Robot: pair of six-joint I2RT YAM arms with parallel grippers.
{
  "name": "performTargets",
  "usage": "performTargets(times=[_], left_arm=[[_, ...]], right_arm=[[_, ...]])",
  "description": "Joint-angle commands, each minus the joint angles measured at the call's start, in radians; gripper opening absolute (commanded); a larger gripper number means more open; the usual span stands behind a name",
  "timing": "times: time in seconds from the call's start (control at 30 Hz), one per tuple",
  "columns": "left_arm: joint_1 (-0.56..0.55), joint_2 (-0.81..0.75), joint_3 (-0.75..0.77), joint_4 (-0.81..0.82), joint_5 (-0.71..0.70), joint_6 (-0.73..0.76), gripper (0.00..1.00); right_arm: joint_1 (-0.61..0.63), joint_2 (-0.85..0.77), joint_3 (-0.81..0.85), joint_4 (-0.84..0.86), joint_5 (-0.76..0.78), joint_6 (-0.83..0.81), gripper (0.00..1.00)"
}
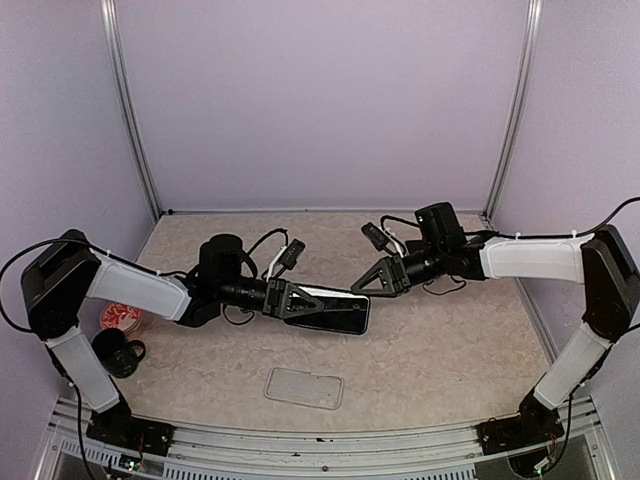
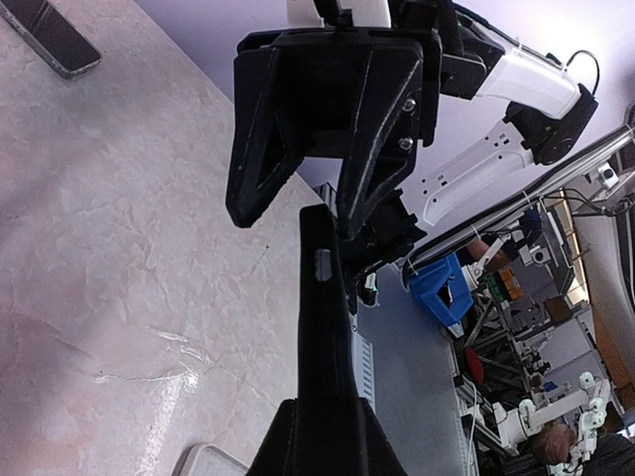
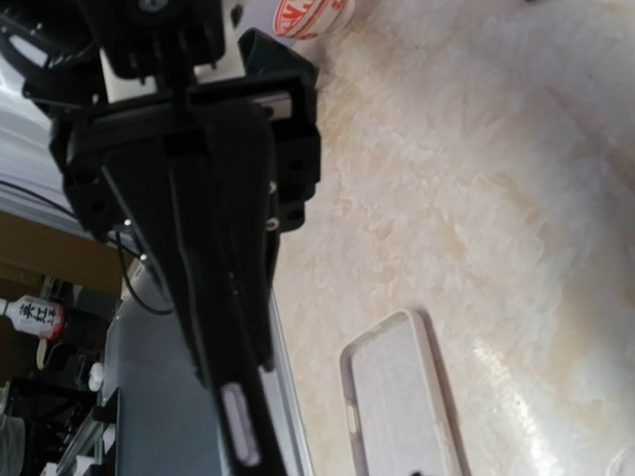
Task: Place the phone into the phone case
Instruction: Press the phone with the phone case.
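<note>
Beige marbled table (image 1: 450, 350) (lilac walls (image 1: 320, 100)) lies under left gripper (image 1: 312, 301) clamping phone (image 1: 345, 314), right gripper (image 1: 362, 286) agape.

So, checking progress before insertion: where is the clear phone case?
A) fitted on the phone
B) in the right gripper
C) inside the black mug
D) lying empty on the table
D: the phone case lies empty on the table, apart from the phone in the left gripper.
</note>
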Motion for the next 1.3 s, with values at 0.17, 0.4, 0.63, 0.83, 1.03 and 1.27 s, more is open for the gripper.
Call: performTargets(times=[0.17,0.4,0.63,0.83,1.03,1.27], left_arm=[[-0.011,-0.061,0.058,-0.059,0.014,0.087,0.00],[-0.017,-0.062,0.077,-0.103,0.006,0.114,0.00],[-0.023,-0.064,0.086,-0.119,0.012,0.126,0.00],[-0.027,-0.070,0.091,-0.141,0.009,0.141,0.00],[-0.027,-0.064,0.092,-0.146,0.002,0.142,0.00],[-0.031,-0.059,0.094,-0.142,0.003,0.142,0.00]], right_arm=[[0.001,-0.090,0.030,-0.124,-0.038,-0.125,0.36],[0.003,-0.102,0.042,-0.214,-0.003,-0.191,0.35],[0.007,-0.086,0.046,-0.241,0.042,-0.212,0.38],[0.008,-0.080,0.044,-0.246,0.053,-0.222,0.37],[0.018,-0.075,0.044,-0.270,0.072,-0.244,0.31],[0.025,-0.071,0.038,-0.281,0.095,-0.255,0.31]])
